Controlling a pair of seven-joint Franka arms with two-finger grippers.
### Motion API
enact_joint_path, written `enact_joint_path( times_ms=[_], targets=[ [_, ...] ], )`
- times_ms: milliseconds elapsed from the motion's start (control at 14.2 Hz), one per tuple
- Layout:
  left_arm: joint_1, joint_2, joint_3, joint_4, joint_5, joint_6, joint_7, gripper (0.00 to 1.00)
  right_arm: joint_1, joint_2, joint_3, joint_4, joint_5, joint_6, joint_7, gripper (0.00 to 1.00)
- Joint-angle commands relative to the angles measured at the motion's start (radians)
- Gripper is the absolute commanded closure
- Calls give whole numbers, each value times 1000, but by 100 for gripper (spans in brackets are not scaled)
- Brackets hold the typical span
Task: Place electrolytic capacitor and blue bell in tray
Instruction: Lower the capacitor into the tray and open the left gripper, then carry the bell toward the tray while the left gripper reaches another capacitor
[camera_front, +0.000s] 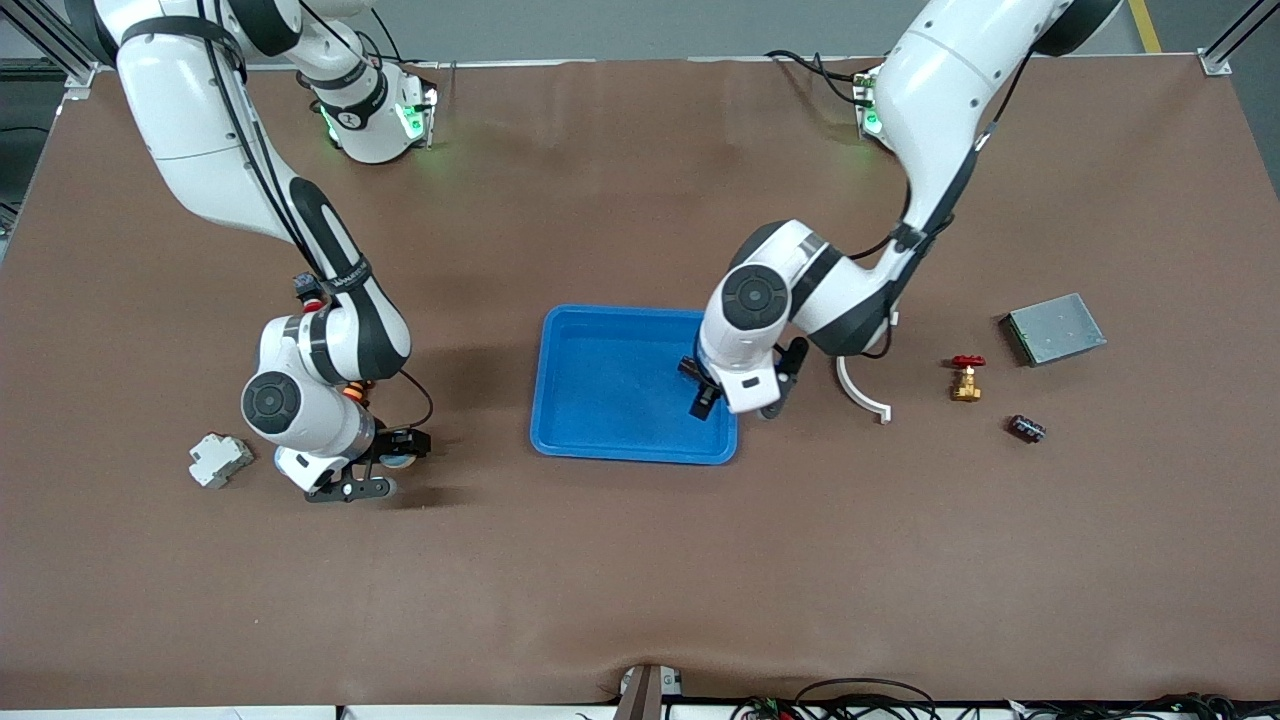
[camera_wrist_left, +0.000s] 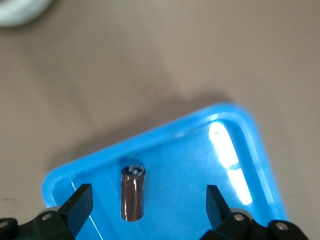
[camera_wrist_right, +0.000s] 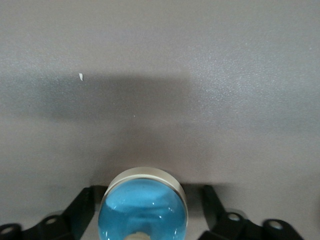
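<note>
— Watching from this end: nearest us, the right gripper (camera_front: 385, 470) is down at the table by the right arm's end, jaws either side of the bell (camera_wrist_right: 142, 210). Its fingers (camera_wrist_right: 80, 207) stand just apart from the dome, so I can't call it gripped; the bell sits on the mat (camera_front: 640, 560), well apart from the tray (camera_front: 600, 440).

— And the white block (camera_front: 218, 458) beside it?

— Untouched, not part of the job, I'd say.

— What about the capacitor?

— Farther in, the left gripper (camera_front: 735, 400) hangs over the tray's edge toward the left arm's end, jaws wide, holding nothing. The capacitor (camera_wrist_left: 132, 194) lies on the tray floor between its fingers (camera_wrist_left: 80, 205), touching neither. So I judge that one done, the bell still to do.

— The rest of the table?

— Toward the left arm's end: a small dark part (camera_front: 1026, 428), a brass valve (camera_front: 966, 378) with a red handle, a white curved strip (camera_front: 862, 392), and farthest, the grey box (camera_front: 1052, 328). Only the dark part looks wanted.

— Any writing?

— None I can read on the tray, bell or capacitor.
</note>
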Motion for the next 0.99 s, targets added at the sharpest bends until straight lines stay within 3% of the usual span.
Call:
enact_joint_path(
  times_ms=[0,71,212,494,918],
  targets=[
    [91,-108,4,-29,49,-90,-1,0,-5,2,6,9,-3,1,-13,53],
    [120,-126,4,-27,78,-136,4,0,-3,1,6,14,-3,-5,-13,70],
    [203,-134,1,-32,135,-163,5,0,-2,-1,6,23,-3,-8,-14,83],
    [341,-131,-3,-49,128,-158,97,0,6,-12,9,28,1,-28,-4,87],
    [504,-90,-5,-43,134,-140,323,0,88,-117,11,60,12,-256,177,88]
  ],
)
